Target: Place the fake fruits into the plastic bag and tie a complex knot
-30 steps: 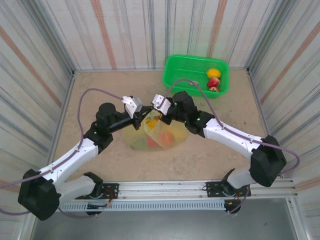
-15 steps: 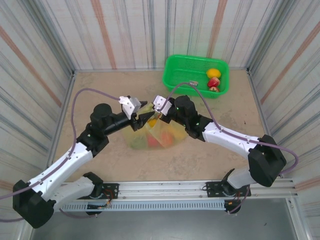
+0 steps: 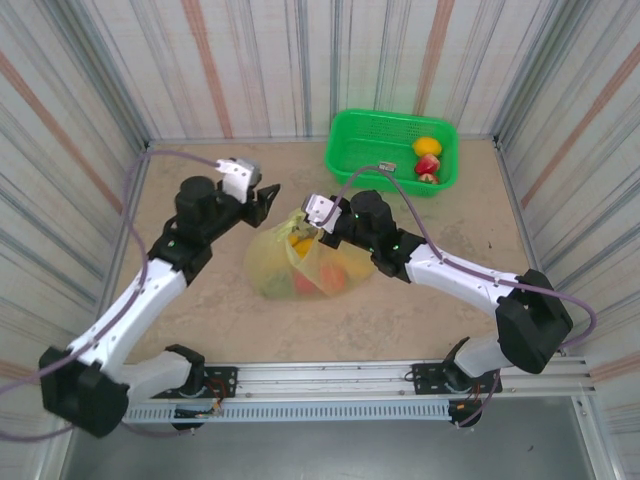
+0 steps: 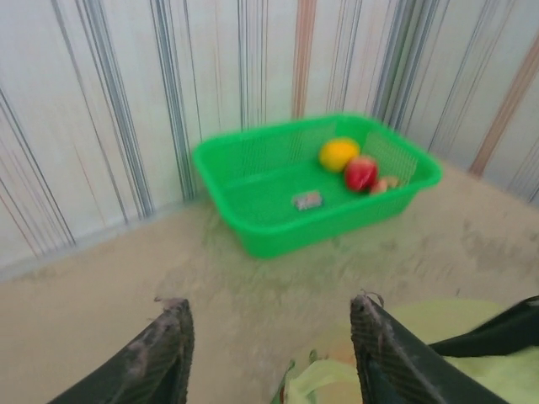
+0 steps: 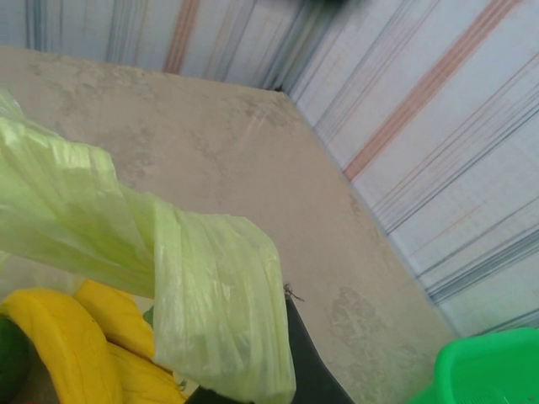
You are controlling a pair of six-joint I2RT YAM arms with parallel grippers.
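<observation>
The plastic bag (image 3: 298, 268) lies at mid-table with fake fruits inside, yellow bananas (image 5: 72, 337) and orange and red ones (image 3: 330, 272) showing through. My right gripper (image 3: 308, 232) is shut on the bag's handle, and the pale green plastic (image 5: 202, 303) drapes over its finger (image 5: 307, 362). My left gripper (image 3: 264, 200) hovers left of and behind the bag, clear of it. Its fingers (image 4: 164, 353) stand apart with table and the bag's top edge showing between them. More fake fruits sit in the green basket (image 3: 372, 150): a yellow lemon (image 3: 427, 146), a red one (image 3: 428, 165) and a strawberry (image 3: 431, 179).
The green mesh basket (image 4: 253, 181) stands against the back wall at the right. Striped walls close in the table on three sides. Bare sandy table (image 3: 190, 290) lies left of and in front of the bag.
My left gripper opened, let go of the bag's handle and drew back to the left and away. The right gripper kept its hold with little movement.
</observation>
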